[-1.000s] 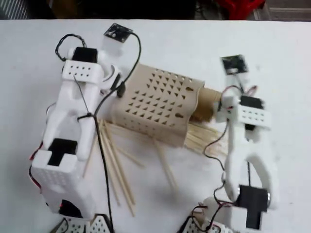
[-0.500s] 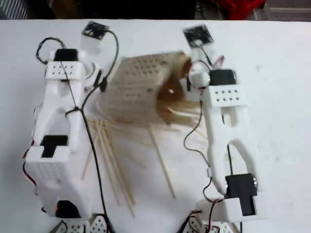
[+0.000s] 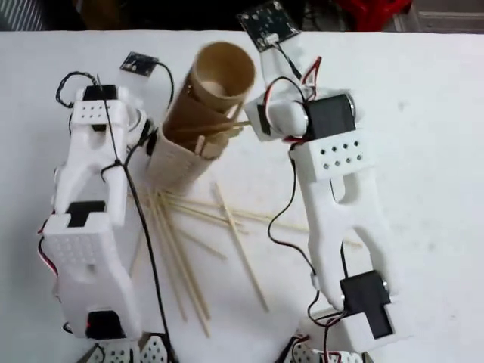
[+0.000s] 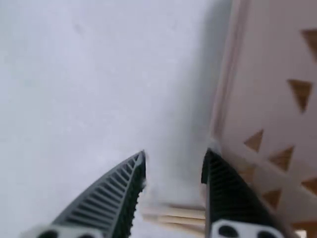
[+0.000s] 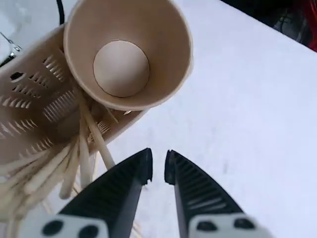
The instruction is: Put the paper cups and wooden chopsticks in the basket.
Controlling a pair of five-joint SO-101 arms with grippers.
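- The left gripper's (image 4: 173, 166) fingers stand moderately apart with nothing between them. Through the gap show the bare white table (image 4: 74, 74) and the ends of a few wooden chopsticks (image 4: 173, 215).
- One of its fingers (image 4: 223, 188) is just beside the perforated wall of the basket (image 4: 267, 99); whether it touches cannot be told.
- The right gripper's (image 5: 158, 161) fingers are drawn almost together, leaving only a narrow slit, and they hold nothing. They hang over bare table near the basket's open end.
- In the high view the beige basket (image 3: 178, 155) sits between the two arms with its mouth turned upward. Whether it stands fully upright or leans cannot be told.
- A paper cup (image 5: 126, 54) sits in the basket's mouth, open end outward, and sticks out past the rim.
- Several chopsticks in the basket (image 5: 74, 163) lie under and beside the cup, their ends poking out.
- A loose scatter of chopsticks on the table (image 3: 197, 242) is fanned out in front of the basket, between the arms.
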